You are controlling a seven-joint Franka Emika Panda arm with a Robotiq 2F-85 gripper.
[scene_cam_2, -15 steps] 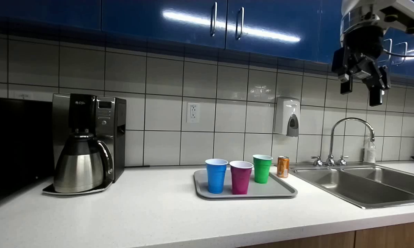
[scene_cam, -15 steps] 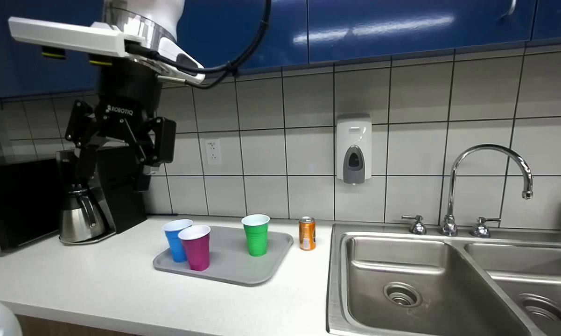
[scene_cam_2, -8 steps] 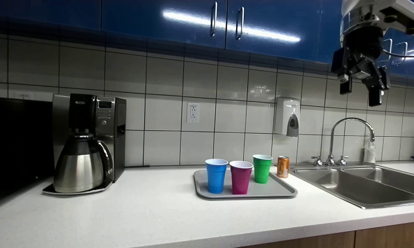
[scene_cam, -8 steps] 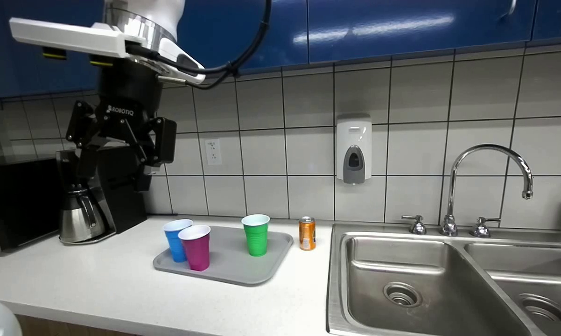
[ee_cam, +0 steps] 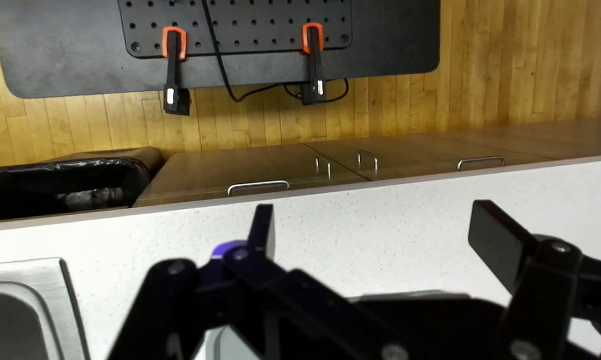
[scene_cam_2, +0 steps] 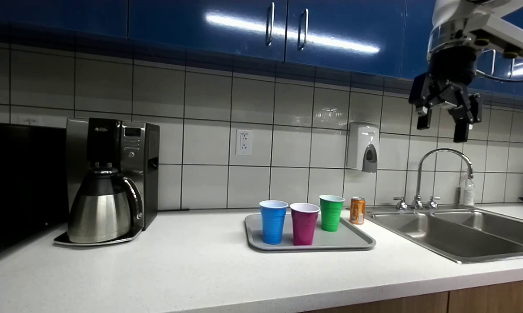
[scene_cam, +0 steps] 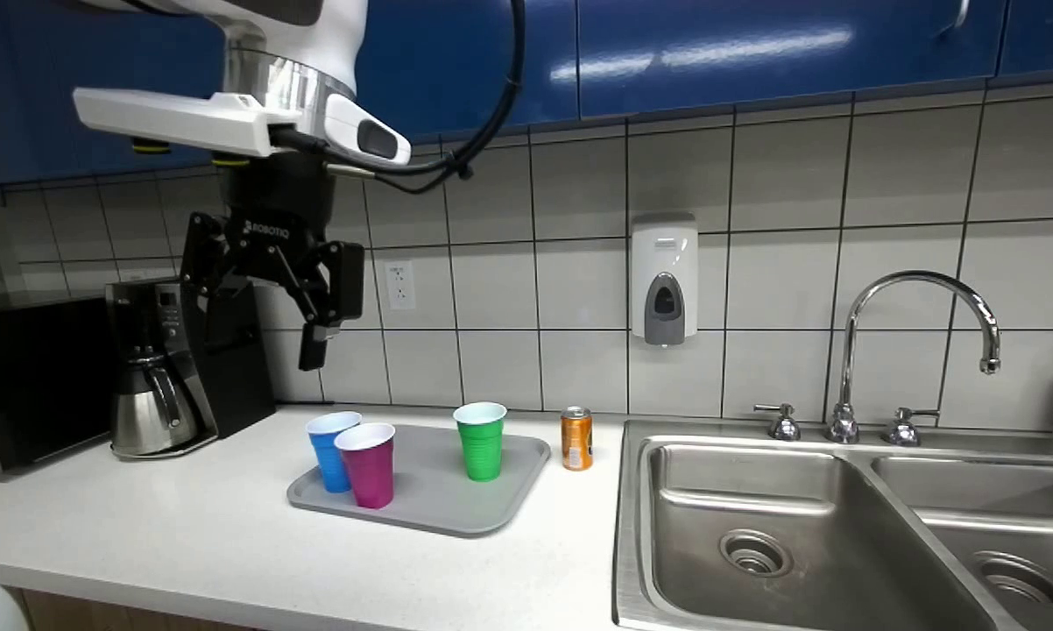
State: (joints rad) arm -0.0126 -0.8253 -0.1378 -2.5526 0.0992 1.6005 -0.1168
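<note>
My gripper is open and empty, high above the counter; it shows in both exterior views (scene_cam: 264, 335) (scene_cam_2: 442, 127) and in the wrist view (ee_cam: 375, 230), with white countertop between its spread fingers. Below it, a grey tray (scene_cam: 439, 506) (scene_cam_2: 346, 242) bears three upright cups: blue (scene_cam: 323, 443) (scene_cam_2: 273, 224), magenta (scene_cam: 371, 469) (scene_cam_2: 304, 226) and green (scene_cam: 481, 445) (scene_cam_2: 331, 215). In an exterior view the magenta cup partly hides the blue one. An orange can (scene_cam: 576, 438) (scene_cam_2: 357, 211) stands beside the tray. The gripper touches none of them. In the wrist view the cups are not visible.
A coffee maker (scene_cam_2: 133, 182) with a steel carafe (scene_cam_2: 99, 217) stands near a black appliance (scene_cam_2: 22, 187). A double sink (scene_cam: 632, 526) with a tall faucet (scene_cam: 851, 350) lies past the can. Blue cabinets (scene_cam: 754, 61) hang above; a soap dispenser (scene_cam: 664, 280) is on the wall.
In one exterior view my gripper has moved right and slightly down; in the other it has moved slightly left and down. It stays open. The cups, tray and can have not moved.
</note>
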